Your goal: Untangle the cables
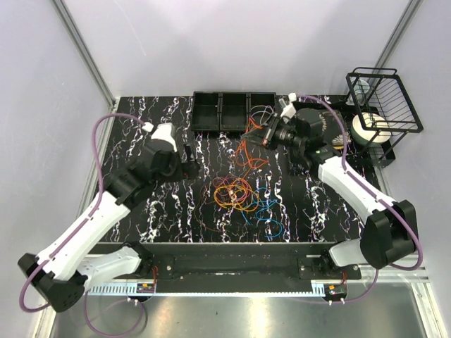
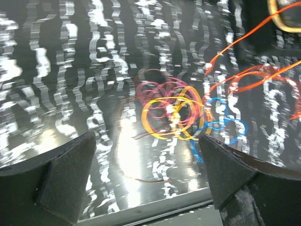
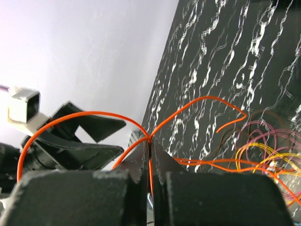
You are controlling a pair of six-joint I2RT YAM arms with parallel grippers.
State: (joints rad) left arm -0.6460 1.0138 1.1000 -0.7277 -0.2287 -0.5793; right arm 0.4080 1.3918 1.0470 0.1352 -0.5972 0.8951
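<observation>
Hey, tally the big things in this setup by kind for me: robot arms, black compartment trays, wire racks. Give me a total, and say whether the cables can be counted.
Robot arms: 2, the left arm and the right arm
Black compartment tray: 1
Wire rack: 1
Total: 4
The cables are too tangled to count one by one.

Cables [image 1: 236, 191]: thin yellow, orange, pink loops heaped in tangle on black marbled table [image 1: 183, 204]. Blue loops [image 1: 268, 211] at heap's right edge, overlapping it. Orange cable [image 3: 94, 114] lifted, pinched in right gripper [image 3: 150, 143], trailing down to heap.
</observation>
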